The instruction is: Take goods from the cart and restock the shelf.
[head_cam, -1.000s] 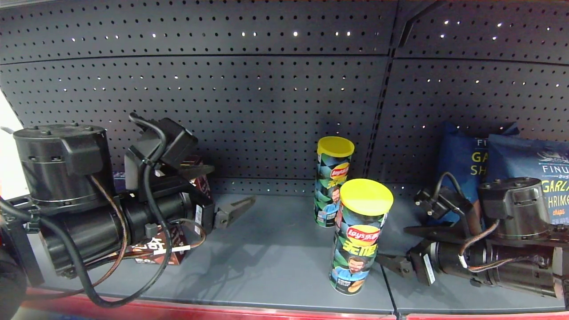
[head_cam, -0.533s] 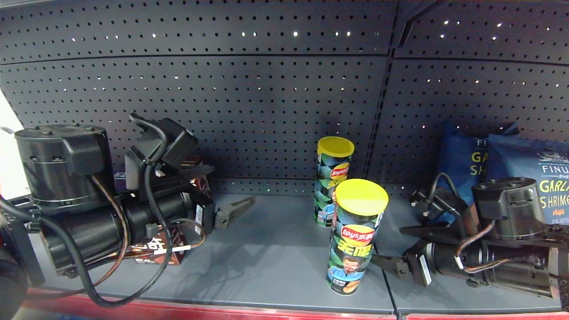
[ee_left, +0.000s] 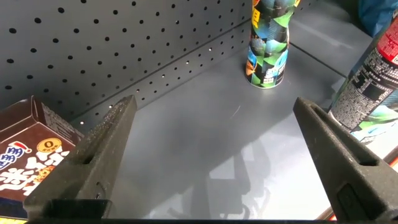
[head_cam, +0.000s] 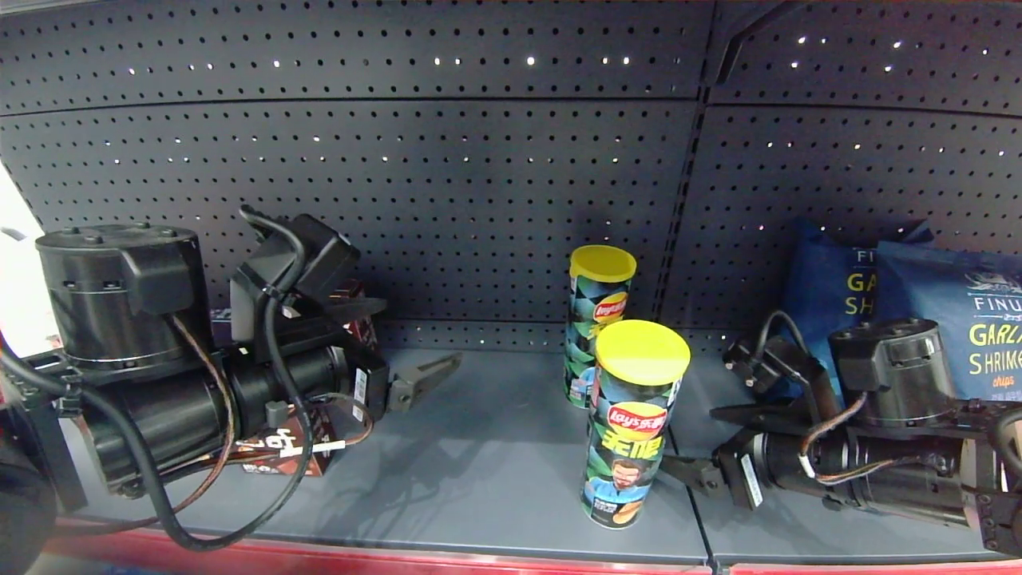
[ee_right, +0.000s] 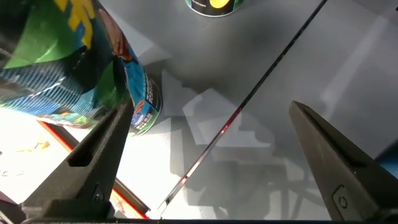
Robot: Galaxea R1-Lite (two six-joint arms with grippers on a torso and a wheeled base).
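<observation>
Black and spread wide, the right gripper (head_cam: pixel 691 438) holds nothing. In the right wrist view its two fingers stand well apart over bare metal, and the front can (head_cam: pixel 635 423) sits just outside one of them, not between them. That finger is pushing against the can's wall. The yellow-lidded can rests on its base on the shelf (head_cam: pixel 495 447), near the front lip and close to the seam between two shelf panels. It looks upright or very nearly so. Directly behind it, against the pegboard (head_cam: pixel 447 200), stands the rear can (head_cam: pixel 599 327) of the same kind. The left gripper (ee_left: pixel 214 104) is likewise splayed and empty, hanging low over the shelf's left part, with a brown box (head_cam: pixel 279 447) beside and partly behind that arm. Blue snack bags (head_cam: pixel 950 319) lean at the far right, behind the right arm. By my reading, this item's placement is not yet finished: two cans are stocked in a front-to-back row and neither arm carries anything, but the right gripper is still pushing the front can left. A wide stretch of shelf between the box and the cans is unfilled, so more trips to the cart probably remain, starting, once the push is done, with drawing the right arm clear without nudging the front can.
</observation>
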